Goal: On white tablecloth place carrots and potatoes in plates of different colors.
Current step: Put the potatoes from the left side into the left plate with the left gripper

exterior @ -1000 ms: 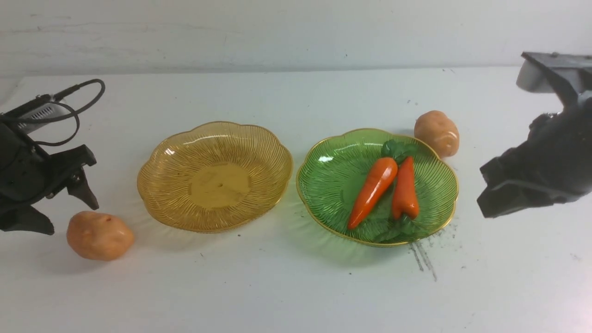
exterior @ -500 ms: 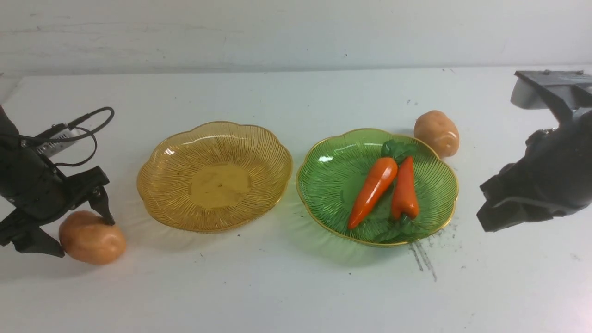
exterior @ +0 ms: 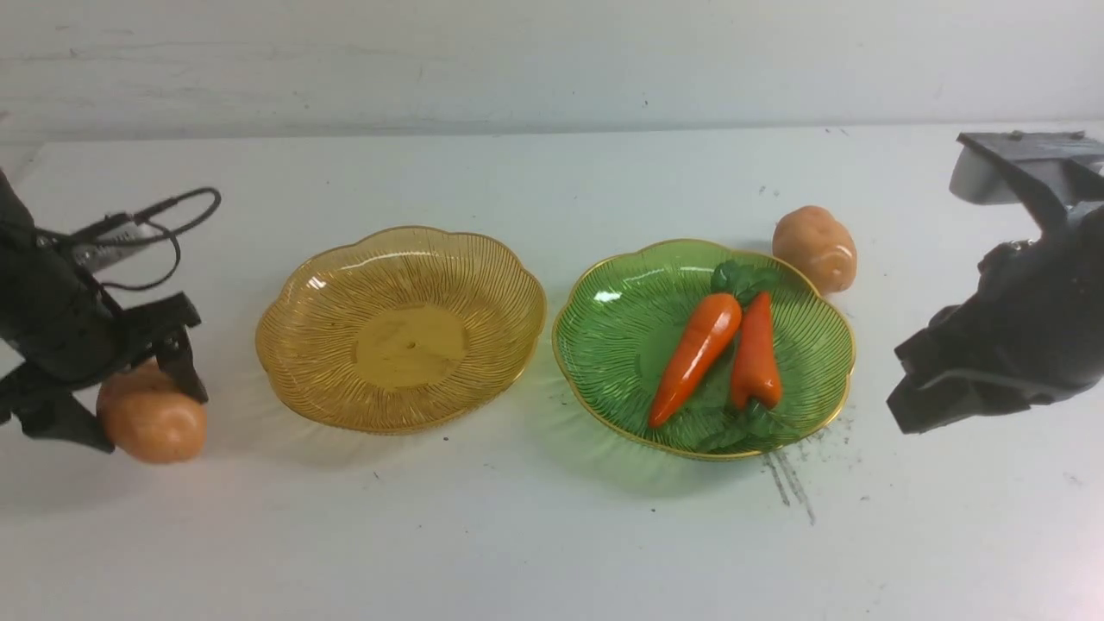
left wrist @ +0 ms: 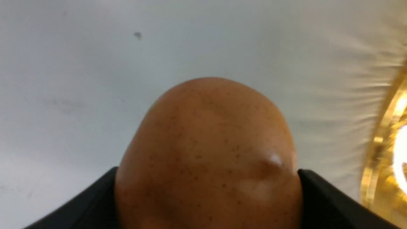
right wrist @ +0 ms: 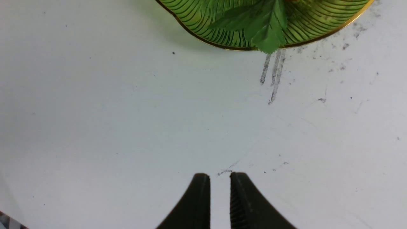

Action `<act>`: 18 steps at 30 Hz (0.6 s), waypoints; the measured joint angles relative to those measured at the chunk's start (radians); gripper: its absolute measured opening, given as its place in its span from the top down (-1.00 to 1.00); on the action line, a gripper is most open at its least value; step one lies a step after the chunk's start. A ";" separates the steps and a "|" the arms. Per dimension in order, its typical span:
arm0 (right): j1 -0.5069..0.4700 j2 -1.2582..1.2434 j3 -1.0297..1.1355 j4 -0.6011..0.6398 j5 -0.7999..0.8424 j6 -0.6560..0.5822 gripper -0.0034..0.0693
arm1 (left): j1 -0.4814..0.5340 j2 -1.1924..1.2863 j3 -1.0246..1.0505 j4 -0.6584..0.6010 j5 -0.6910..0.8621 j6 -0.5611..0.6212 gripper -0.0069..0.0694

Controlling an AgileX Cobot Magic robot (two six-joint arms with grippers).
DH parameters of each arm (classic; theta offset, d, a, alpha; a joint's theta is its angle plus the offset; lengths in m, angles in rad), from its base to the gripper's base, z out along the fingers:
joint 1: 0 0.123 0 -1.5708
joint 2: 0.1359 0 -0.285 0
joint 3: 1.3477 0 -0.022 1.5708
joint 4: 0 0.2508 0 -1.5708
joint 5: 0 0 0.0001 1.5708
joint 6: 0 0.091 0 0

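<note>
Potato pickup is in hand: my left end effector (exterior: 145, 417) is open around the near potato (exterior: 159, 431), left of the amber plate (exterior: 405, 345) and apart from it. Both carrots (exterior: 697, 354) lie in the green plate (exterior: 612, 345); the second potato (exterior: 815, 248) sits on the tabletop (exterior: 552, 535) behind that rim. My right end effector (right wrist: 220, 179) hangs empty, jaws nearly together. Next, I judge, comes a grip on the near potato, a lift clear of the amber rim, then release over its centre.
</note>
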State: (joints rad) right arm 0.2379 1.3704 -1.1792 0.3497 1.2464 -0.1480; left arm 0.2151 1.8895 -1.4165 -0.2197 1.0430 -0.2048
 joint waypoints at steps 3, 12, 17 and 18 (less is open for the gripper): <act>0.000 0.000 0.000 0.019 0.000 0.000 0.67 | -0.010 -0.016 -0.090 -0.049 0.049 0.055 -0.78; 0.000 0.000 0.000 0.062 -0.045 -0.012 0.67 | -0.265 -0.003 -0.286 -0.188 -0.033 0.410 -0.78; 0.000 0.000 0.000 0.043 -0.054 -0.014 0.66 | -0.336 0.093 -0.287 -0.031 -0.065 0.273 -0.78; 0.000 0.000 -0.003 0.040 -0.052 -0.014 0.65 | -0.339 0.109 -0.287 -0.012 -0.065 0.240 -0.78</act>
State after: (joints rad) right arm 0.2379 1.3703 -1.1821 0.3899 1.1947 -0.1617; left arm -0.1238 1.9985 -1.7037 -0.2321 0.9780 0.0348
